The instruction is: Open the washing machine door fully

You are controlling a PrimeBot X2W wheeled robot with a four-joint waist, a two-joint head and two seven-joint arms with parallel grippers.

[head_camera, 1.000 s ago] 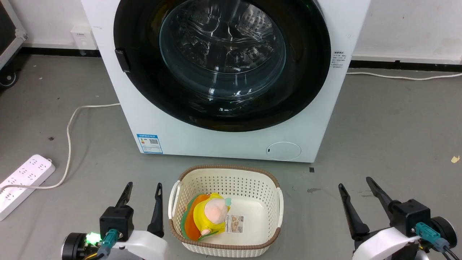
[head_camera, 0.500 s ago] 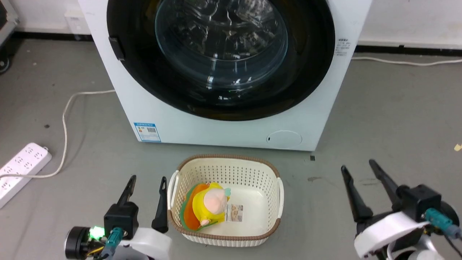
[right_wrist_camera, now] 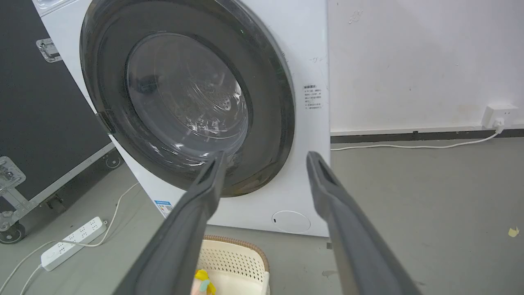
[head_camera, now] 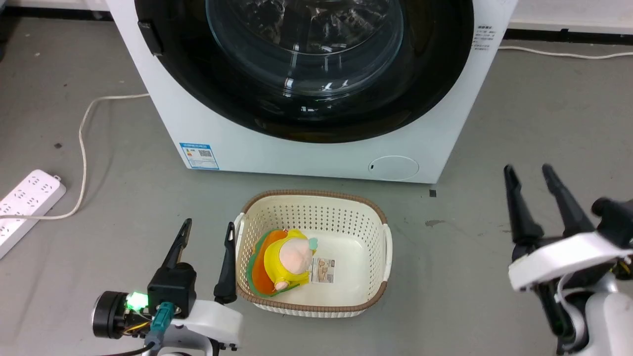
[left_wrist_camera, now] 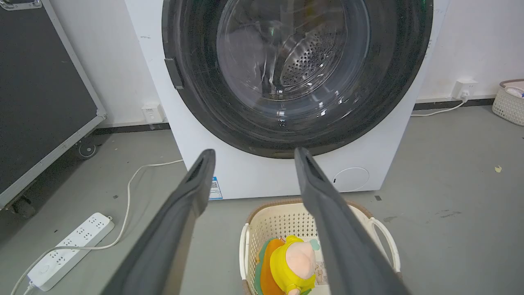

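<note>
- The washing machine door (head_camera: 304, 64) loses its top past the head view's upper edge.
- The right gripper (head_camera: 527, 170) is smeared with blur, and its arm is cut at the right edge.
- Print on the blue sticker (head_camera: 199, 155) is too small to read.
- The power strip (head_camera: 27, 207), near left, runs off the left edge.

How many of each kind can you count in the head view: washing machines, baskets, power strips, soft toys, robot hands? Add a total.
1 white front-loading washing machine
1 cream perforated plastic basket
1 white power strip
1 yellow soft toy
2 robot hands: left hand, right hand
Total: 6
</note>
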